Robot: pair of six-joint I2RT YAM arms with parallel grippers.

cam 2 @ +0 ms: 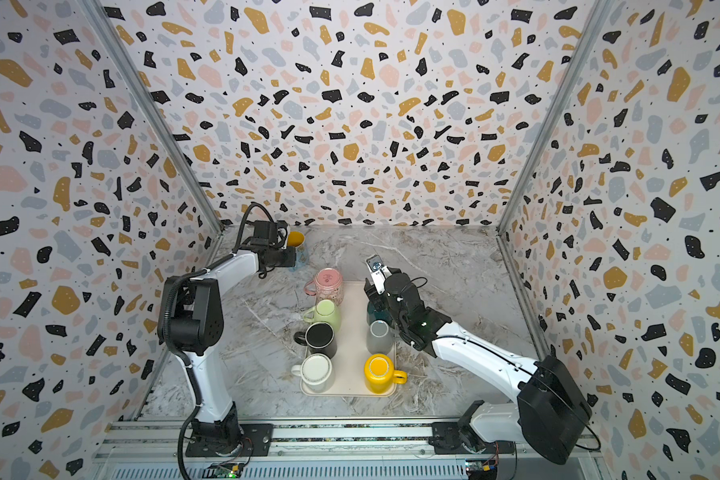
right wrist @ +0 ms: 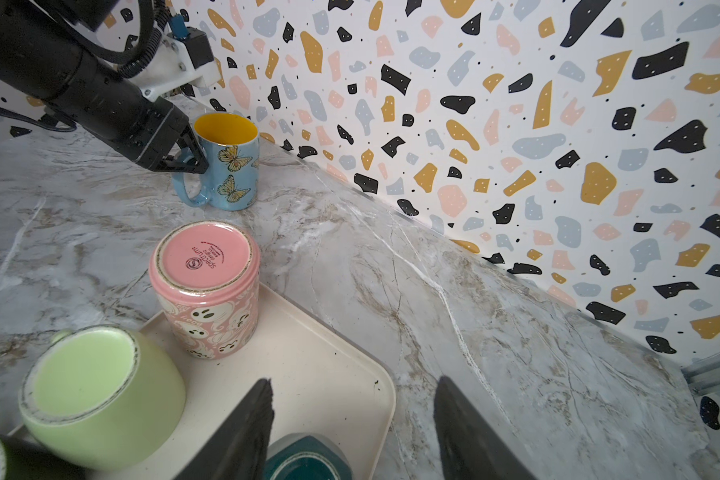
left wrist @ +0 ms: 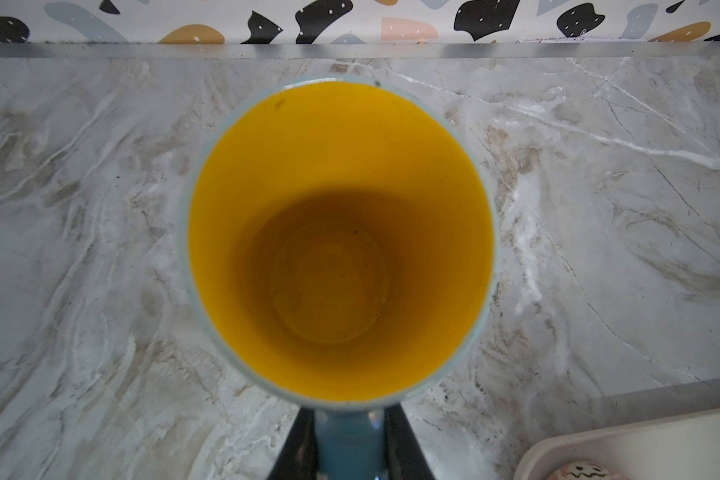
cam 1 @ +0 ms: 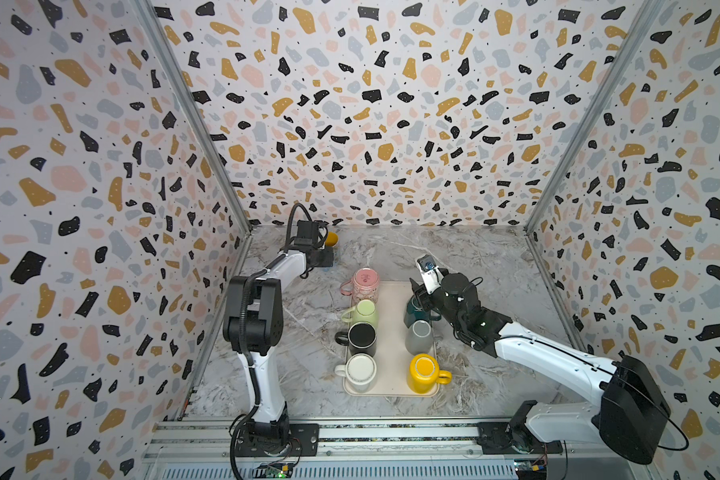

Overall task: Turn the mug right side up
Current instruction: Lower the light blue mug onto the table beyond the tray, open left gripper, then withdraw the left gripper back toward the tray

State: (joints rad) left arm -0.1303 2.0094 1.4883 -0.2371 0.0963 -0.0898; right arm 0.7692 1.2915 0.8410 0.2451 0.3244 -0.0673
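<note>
Finds the blue butterfly mug [right wrist: 229,166] upright on the marble bench [right wrist: 433,291], mouth up, yellow inside showing, well clear of the cream tray [right wrist: 329,374]. Puts the blue butterfly mug [cam 1: 331,240] [cam 2: 297,243], in both top views, left of centre and just above the middle of the frame, close to the back wall and half hidden behind the left arm's wrist.

Shows the left claw [right wrist: 188,161] pinching that mug's handle [left wrist: 347,440], one dark finger against each side. Looks straight down into the yellow interior from the left wrist view.

Shows the right claw [right wrist: 354,382] spread wide and gripping nothing, hanging over a dark teal mug [right wrist: 308,457] at the tray's upper right corner in the top views.

Counts, down the tray's left column in a top view, a pink ghost mug [cam 1: 366,284] and a pale green mug [cam 1: 362,313], both bottom up, then a black mug [cam 1: 361,338] and a white mug [cam 1: 360,372]. Adds a grey mug [cam 1: 420,336] and a yellow mug [cam 1: 424,372] below the teal one.
</note>
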